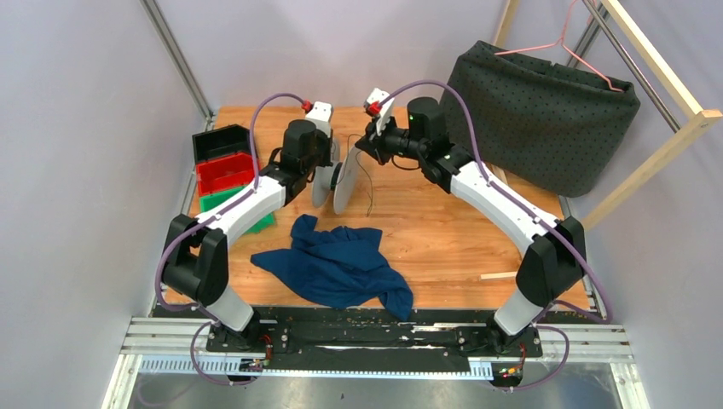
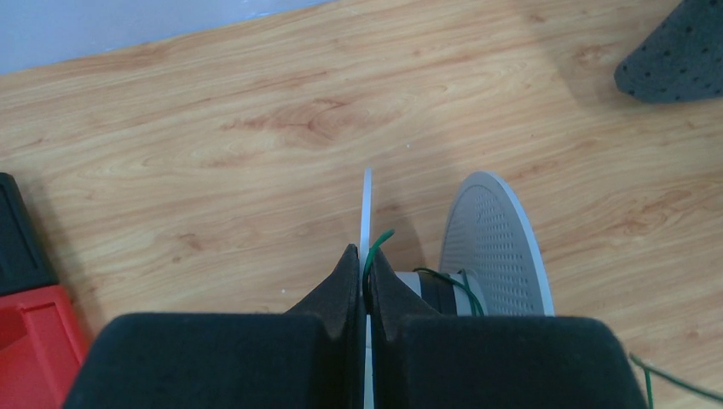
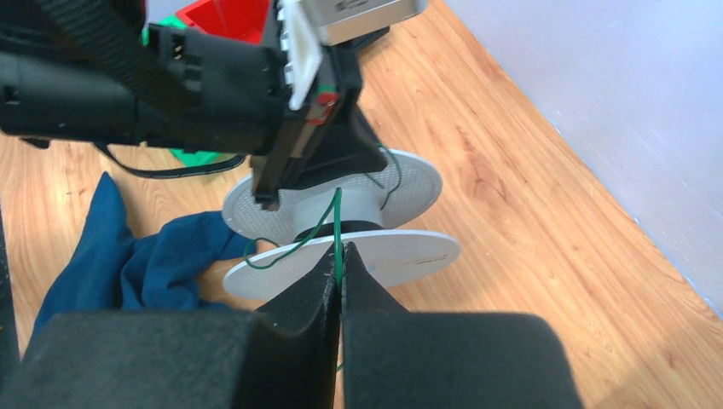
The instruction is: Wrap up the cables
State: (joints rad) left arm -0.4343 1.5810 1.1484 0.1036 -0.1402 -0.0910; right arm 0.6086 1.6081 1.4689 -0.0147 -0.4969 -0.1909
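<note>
Left end effector clamps spool, right end effector pinches wire, contents of bins unclear

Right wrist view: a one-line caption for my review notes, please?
Mid-wrap: the right claw pinches the green wire close to the white spool, which the left claw holds by a flange.

Top cam high, rear, looking down — wrist cams v. close, both see spool + wire.
</note>
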